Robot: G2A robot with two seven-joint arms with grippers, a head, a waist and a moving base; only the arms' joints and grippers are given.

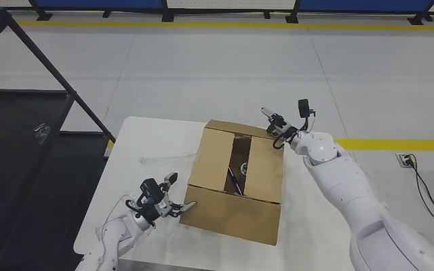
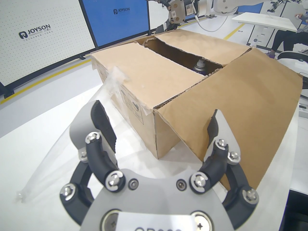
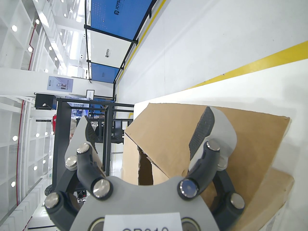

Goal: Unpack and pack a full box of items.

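From above, the box (image 1: 217, 162) sits on the worktop (image 1: 149, 142), flaps ajar. The left wrist view catches a can (image 2: 199, 65) inside. The left gripper (image 2: 156, 108) and right gripper (image 3: 146, 114) both have fingers spread.

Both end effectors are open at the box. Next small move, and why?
Probably push the far flap outward with the open right end effector: the flaps leave a narrow gap over the items, and it hangs open there.

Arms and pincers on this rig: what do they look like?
Glossy white shells on left arm and right arm. Same build on left pincer and right pincer: grey base plate, white label, black links, silver screws, pale grey fingers, black pads.
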